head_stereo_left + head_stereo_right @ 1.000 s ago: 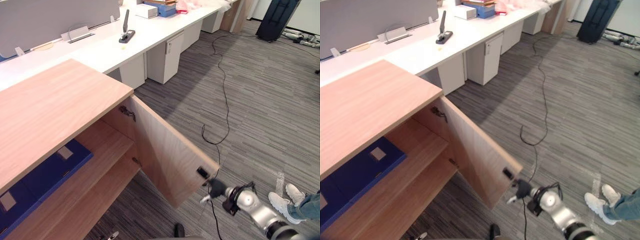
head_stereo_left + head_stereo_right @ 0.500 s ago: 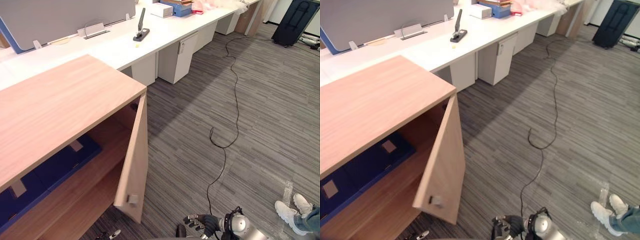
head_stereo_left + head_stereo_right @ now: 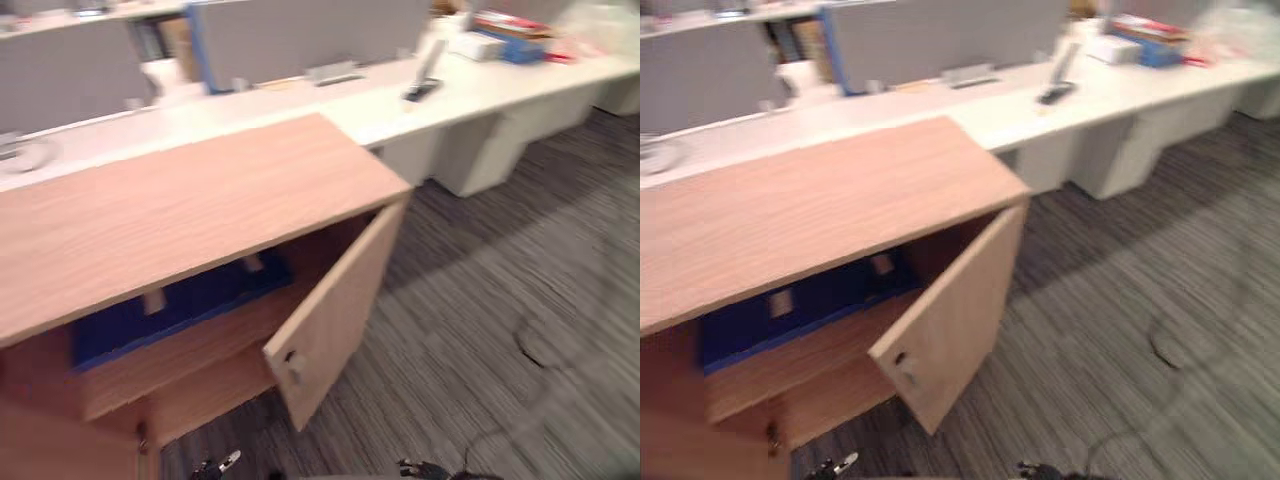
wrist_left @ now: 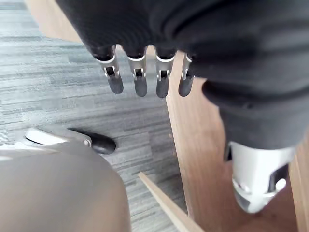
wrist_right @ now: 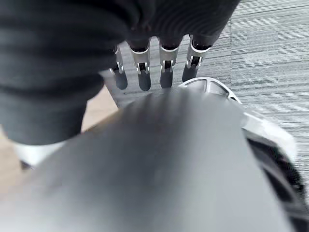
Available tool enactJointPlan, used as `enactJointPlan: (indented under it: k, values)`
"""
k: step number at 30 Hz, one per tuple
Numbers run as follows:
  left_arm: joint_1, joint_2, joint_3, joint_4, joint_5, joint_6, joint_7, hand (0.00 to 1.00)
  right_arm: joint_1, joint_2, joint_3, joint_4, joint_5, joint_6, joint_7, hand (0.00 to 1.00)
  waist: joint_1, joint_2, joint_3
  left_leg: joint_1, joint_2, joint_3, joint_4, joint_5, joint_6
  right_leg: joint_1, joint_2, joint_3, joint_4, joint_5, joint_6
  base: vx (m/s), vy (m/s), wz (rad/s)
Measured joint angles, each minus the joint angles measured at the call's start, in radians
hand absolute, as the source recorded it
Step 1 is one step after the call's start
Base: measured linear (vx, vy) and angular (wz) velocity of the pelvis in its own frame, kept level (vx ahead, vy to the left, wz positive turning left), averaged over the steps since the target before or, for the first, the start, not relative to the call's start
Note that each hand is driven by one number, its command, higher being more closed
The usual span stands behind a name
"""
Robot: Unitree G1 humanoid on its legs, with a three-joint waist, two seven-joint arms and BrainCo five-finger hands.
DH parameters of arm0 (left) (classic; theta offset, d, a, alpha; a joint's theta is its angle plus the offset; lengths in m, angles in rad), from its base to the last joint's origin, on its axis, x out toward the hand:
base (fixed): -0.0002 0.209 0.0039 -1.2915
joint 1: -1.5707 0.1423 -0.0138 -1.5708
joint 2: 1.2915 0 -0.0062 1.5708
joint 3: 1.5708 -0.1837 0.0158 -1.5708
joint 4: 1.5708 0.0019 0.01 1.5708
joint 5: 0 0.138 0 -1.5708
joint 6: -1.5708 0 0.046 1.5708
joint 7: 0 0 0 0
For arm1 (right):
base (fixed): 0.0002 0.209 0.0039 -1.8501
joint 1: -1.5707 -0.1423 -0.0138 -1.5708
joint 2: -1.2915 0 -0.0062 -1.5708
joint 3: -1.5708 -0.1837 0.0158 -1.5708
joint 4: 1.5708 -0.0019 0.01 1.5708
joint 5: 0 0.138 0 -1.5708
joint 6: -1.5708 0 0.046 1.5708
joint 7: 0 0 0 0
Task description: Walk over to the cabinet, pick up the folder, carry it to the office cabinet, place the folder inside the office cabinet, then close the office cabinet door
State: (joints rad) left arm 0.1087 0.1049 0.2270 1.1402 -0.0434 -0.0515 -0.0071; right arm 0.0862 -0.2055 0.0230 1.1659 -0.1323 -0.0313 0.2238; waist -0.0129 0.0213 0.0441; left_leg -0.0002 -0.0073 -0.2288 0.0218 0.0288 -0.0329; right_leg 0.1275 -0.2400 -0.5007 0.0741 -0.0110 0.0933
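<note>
Left eye view: folder stowed, door not yet shut.
I judge this to be the last step. The blue folder [image 3: 180, 305], flat and with pale label patches, lies on the upper shelf [image 3: 210, 345] inside the office cabinet [image 3: 200, 200], whose door [image 3: 335, 310] stands about half open. My left hand [image 4: 140, 82] and right hand [image 5: 144, 72] hang with fingers straight and spread, holding nothing. Next I'd put a hand on the door's outer face and push it flush against the cabinet.

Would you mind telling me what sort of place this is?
Most likely an open-plan office: a long white desk with grey divider screens, a wooden cabinet holding a blue folder, and grey carpet.
</note>
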Motion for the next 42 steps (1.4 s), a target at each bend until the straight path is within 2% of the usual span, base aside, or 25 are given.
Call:
enactJointPlan:
  k: [1,2,4,6,7,11,13,16,19,20,21,22,23,24,25,26,27,28,30,31,32,34,35,36,42]
  values:
    - [-0.009,0.007,-0.017,-0.001,0.004,0.001,0.005,0.0,0.001,0.025,-0.076,0.023,0.018,0.01,-0.043,0.0,0.004,-0.008,0.006,-0.001,-0.021,-0.061,-0.001,0.013,0.001,0.001,-0.013,0.126,0.046,-0.039,-0.01,0.09,0.16,2.54]
    - [-0.002,0.015,-0.025,0.001,0.004,0.001,0.013,0.0,0.002,0.043,-0.114,0.035,0.04,0.018,-0.082,0.0,0.009,-0.02,0.001,-0.011,-0.038,-0.109,-0.006,0.022,-0.008,0.001,-0.021,0.23,0.076,-0.069,0.005,0.02,0.022,1.66]
    - [0.008,0.033,-0.026,0.001,0.005,0.002,0.022,0.0,-0.007,0.075,-0.149,0.049,0.077,0.03,-0.132,0.0,0.018,-0.057,-0.01,-0.038,-0.055,-0.169,-0.021,0.051,-0.021,0.007,-0.025,0.282,0.07,-0.111,0.046,0.0,-0.088,1.04]
    - [0.001,0.041,-0.027,0.001,0.007,0.002,0.023,0.0,-0.018,0.092,-0.162,0.048,0.088,0.035,-0.153,0.0,0.021,-0.075,-0.014,-0.078,-0.059,-0.215,-0.022,0.069,-0.046,0.018,-0.01,0.236,0.024,-0.136,0.058,-0.01,-0.217,0.74]
    - [-0.004,0.039,-0.029,0.001,0.008,0.002,0.023,0.0,-0.022,0.092,-0.164,0.047,0.101,0.035,-0.159,0.0,0.023,-0.068,-0.003,-0.088,-0.049,-0.247,-0.025,0.081,-0.062,0.033,0.012,0.205,0.003,-0.141,0.063,-0.02,-0.211,0.79]
    - [0.02,0.019,-0.017,-0.001,-0.007,-0.007,0.022,0.0,-0.014,0.086,-0.197,0.045,0.113,0.034,-0.171,0.0,0.033,-0.042,-0.009,-0.085,0.026,-0.316,-0.098,0.134,-0.105,0.038,0.087,0.139,0.014,-0.159,0.033,-0.04,-0.191,0.53]
    - [0.029,0.014,-0.001,-0.001,-0.013,-0.009,0.021,0.0,-0.014,0.086,-0.197,0.045,0.113,0.033,-0.175,0.0,0.037,-0.04,-0.008,-0.086,0.037,-0.329,-0.107,0.144,-0.111,0.043,0.1,0.12,0.018,-0.161,0.029,-0.03,-0.127,0.34]
    - [0.054,0.002,0.043,0.009,-0.024,-0.01,0.015,0.0,-0.013,0.086,-0.197,0.045,0.112,0.032,-0.177,0.0,0.063,-0.037,0.001,-0.086,0.041,-0.364,-0.107,0.155,-0.122,0.062,0.114,0.087,0.019,-0.169,0.022,-0.02,-0.103,0.35]
    - [0.082,-0.012,0.102,0.008,-0.024,-0.008,0.012,0.0,-0.013,0.088,-0.198,0.044,0.111,0.031,-0.177,0.0,0.085,-0.039,0.024,-0.088,0.032,-0.388,-0.106,0.17,-0.115,0.081,0.118,0.05,0.028,-0.191,0.023,-0.01,-0.058,0.4]
    - [0.086,-0.015,0.117,0.008,-0.024,-0.007,0.012,0.0,-0.013,0.089,-0.198,0.043,0.111,0.031,-0.177,0.0,0.087,-0.045,0.032,-0.089,0.027,-0.377,-0.106,0.177,-0.11,0.085,0.116,0.04,0.031,-0.195,0.026,-0.02,-0.029,0.72]
    - [0.083,-0.015,0.163,0.003,-0.024,-0.002,0.013,0.0,-0.019,0.104,-0.224,0.038,0.11,0.029,-0.177,0.0,0.077,-0.06,0.052,-0.131,0.033,-0.151,-0.074,0.146,0.043,0.093,0.101,-0.011,0.037,-0.192,0.014,-0.02,0.0,0.9]
    - [0.077,-0.013,0.183,-0.003,-0.024,0.0,0.014,0.0,-0.019,0.116,-0.231,0.032,0.111,0.029,-0.177,0.0,0.07,-0.069,0.058,-0.166,0.043,-0.02,-0.03,0.108,0.102,0.096,0.092,-0.032,0.038,-0.187,0.014,-0.01,0.024,1.17]
    - [0.067,-0.014,0.213,-0.012,-0.024,0.001,0.016,0.0,-0.026,0.119,-0.235,0.028,0.111,0.029,-0.177,0.0,0.065,-0.091,0.075,-0.236,0.079,0.167,0.094,0.061,0.11,0.095,0.075,-0.065,0.051,-0.177,0.016,0.04,0.078,0.95]
    - [0.065,-0.027,0.245,-0.013,-0.024,0.005,0.019,0.0,-0.033,0.116,-0.237,0.031,0.111,0.029,-0.176,0.0,0.078,-0.087,0.091,-0.335,0.144,0.377,0.391,-0.02,0.094,0.095,0.065,-0.093,0.069,-0.179,0.015,0.12,0.133,0.63]
    - [0.079,-0.032,0.247,-0.012,-0.023,0.007,0.021,0.0,-0.034,0.115,-0.235,0.03,0.112,0.028,-0.176,0.0,0.084,-0.085,0.09,-0.347,0.157,0.413,0.488,-0.046,0.098,0.096,0.064,-0.094,0.075,-0.181,0.015,0.2,0.16,0.32]
    - [0.113,-0.042,0.242,-0.012,-0.023,0.008,0.021,0.0,-0.035,0.11,-0.226,0.025,0.114,0.026,-0.176,0.0,0.089,-0.06,0.082,-0.349,0.159,0.441,0.551,-0.107,0.099,0.1,0.08,-0.084,0.086,-0.193,0.024,0.2,0.135,0.27]
    - [0.111,-0.043,0.239,-0.01,-0.023,0.009,0.021,0.0,-0.039,0.11,-0.226,0.023,0.117,0.021,-0.176,0.0,0.085,-0.062,0.082,-0.346,0.15,0.433,0.527,-0.122,0.084,0.096,0.085,-0.074,0.088,-0.207,0.016,0.15,0.105,0.76]
    - [0.092,-0.028,0.226,-0.011,-0.023,0.009,0.021,0.0,-0.047,0.122,-0.224,0.034,0.12,0.019,-0.175,0.0,0.082,-0.087,0.091,-0.342,0.108,0.403,0.449,-0.102,0.072,0.083,0.089,-0.045,0.071,-0.229,0.0,0.06,0.05,1.0]
    - [0.076,-0.01,0.215,-0.011,-0.031,0.011,0.022,0.0,-0.061,0.137,-0.218,0.046,0.128,0.016,-0.174,0.0,0.085,-0.109,0.094,-0.311,0.034,0.408,0.33,-0.062,0.076,0.07,0.079,0.004,0.038,-0.222,-0.012,0.0,0.027,0.95]
    - [0.084,-0.027,0.216,-0.013,-0.038,0.012,0.022,0.0,-0.072,0.136,-0.217,0.045,0.143,0.012,-0.173,0.0,0.09,-0.093,0.093,-0.297,0.03,0.432,0.305,-0.051,0.087,0.074,0.061,-0.01,0.058,-0.227,-0.004,-0.01,0.051,0.49]
    - [0.092,-0.028,0.219,-0.013,-0.043,0.012,0.023,0.0,-0.073,0.144,-0.217,0.045,0.151,0.011,-0.172,0.0,0.09,-0.093,0.09,-0.275,0.012,0.43,0.262,-0.032,0.092,0.077,0.047,-0.011,0.059,-0.227,-0.004,0.04,0.089,0.24]
    - [0.095,-0.022,0.197,-0.013,-0.042,0.012,0.024,0.0,-0.074,0.178,-0.218,0.033,0.153,0.005,-0.165,0.0,0.081,-0.087,0.072,-0.173,-0.058,0.402,-0.007,0.106,0.093,0.074,0.027,-0.029,0.032,-0.214,-0.026,0.06,0.042,0.29]
    - [0.094,-0.02,0.183,-0.013,-0.041,0.011,0.024,0.0,-0.073,0.175,-0.219,0.027,0.152,0.006,-0.162,0.0,0.078,-0.079,0.068,-0.131,-0.07,0.384,-0.112,0.157,0.086,0.071,0.03,-0.04,0.029,-0.212,-0.029,0.05,-0.012,0.39]
    - [0.09,-0.016,0.175,-0.013,-0.041,0.01,0.024,0.0,-0.075,0.175,-0.222,0.024,0.155,0.007,-0.162,0.0,0.067,-0.076,0.072,-0.135,-0.074,0.364,-0.119,0.172,0.085,0.074,0.034,-0.049,0.03,-0.21,-0.03,0.05,-0.017,0.42]
    - [0.089,-0.004,0.146,-0.014,-0.05,-0.004,0.022,0.0,-0.074,0.181,-0.235,0.024,0.153,0.01,-0.169,0.0,0.058,-0.087,0.071,-0.118,-0.089,0.322,-0.12,0.166,0.096,0.112,0.037,-0.069,0.03,-0.192,-0.053,0.04,-0.017,0.23]
